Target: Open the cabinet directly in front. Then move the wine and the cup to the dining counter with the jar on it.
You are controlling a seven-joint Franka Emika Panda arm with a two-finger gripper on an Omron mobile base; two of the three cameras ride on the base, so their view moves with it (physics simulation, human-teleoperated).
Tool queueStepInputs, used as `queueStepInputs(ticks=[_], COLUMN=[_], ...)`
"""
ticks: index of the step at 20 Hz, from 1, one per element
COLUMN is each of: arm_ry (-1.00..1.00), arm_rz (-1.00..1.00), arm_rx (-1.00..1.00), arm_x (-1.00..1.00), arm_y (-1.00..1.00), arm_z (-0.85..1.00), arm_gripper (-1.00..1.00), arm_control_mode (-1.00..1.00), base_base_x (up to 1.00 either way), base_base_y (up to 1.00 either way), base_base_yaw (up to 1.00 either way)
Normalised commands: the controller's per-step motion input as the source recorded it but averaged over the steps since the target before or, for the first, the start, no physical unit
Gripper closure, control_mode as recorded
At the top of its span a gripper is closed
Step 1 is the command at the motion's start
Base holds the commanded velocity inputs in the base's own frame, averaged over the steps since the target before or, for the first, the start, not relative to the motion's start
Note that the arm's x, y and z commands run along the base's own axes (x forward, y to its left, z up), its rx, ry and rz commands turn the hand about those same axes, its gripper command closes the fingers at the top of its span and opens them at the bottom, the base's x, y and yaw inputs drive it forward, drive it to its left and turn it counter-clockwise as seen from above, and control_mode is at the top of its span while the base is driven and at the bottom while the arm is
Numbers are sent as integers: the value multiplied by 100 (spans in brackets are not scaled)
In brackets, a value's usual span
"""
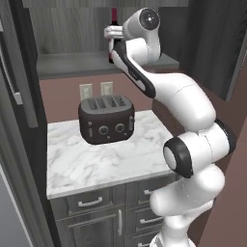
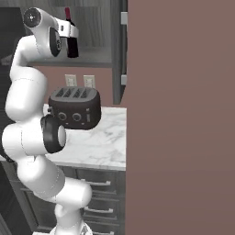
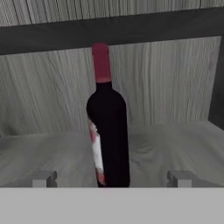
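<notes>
open gripper [image 3: 112, 178] before upright wine [image 3: 108, 131] in cabinet [image 3: 175, 87]

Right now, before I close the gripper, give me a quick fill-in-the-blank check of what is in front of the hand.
The wine stands ____ on the cabinet shelf.
The gripper jaws are ____, one fingertip on each side of the bottle.
On the marble counter below sits a black ____.
Missing words: upright; open; toaster.

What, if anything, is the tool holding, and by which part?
Nothing is held. The tool stands open in front of the wine, its fingertips apart on either side of the bottle's lower body, not touching it.
</notes>
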Motion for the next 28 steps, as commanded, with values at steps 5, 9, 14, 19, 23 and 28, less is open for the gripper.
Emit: queueStepInputs(ticks=[5,9,14,19,23,28], arm_ry=[1,1,0,0,0,0], arm_rz=[0,0,0,0,0,0], arm_rx=[0,0,0,0,0,0], arm_x=[32,22,19,29,24,20], arm_y=[3,12,4,1,0,0], arm_z=[0,0,0,0,-1,0], arm_gripper=[-100,-100,-100,-100,-100,-100], arm_control_mode=[-100,-100,-100,-100,-100,-100], base_base_x=[0,0,0,0,0,0], base_base_y=[0,0,0,0,0,0], base_base_yaw=[0,0,0,0,0,0])
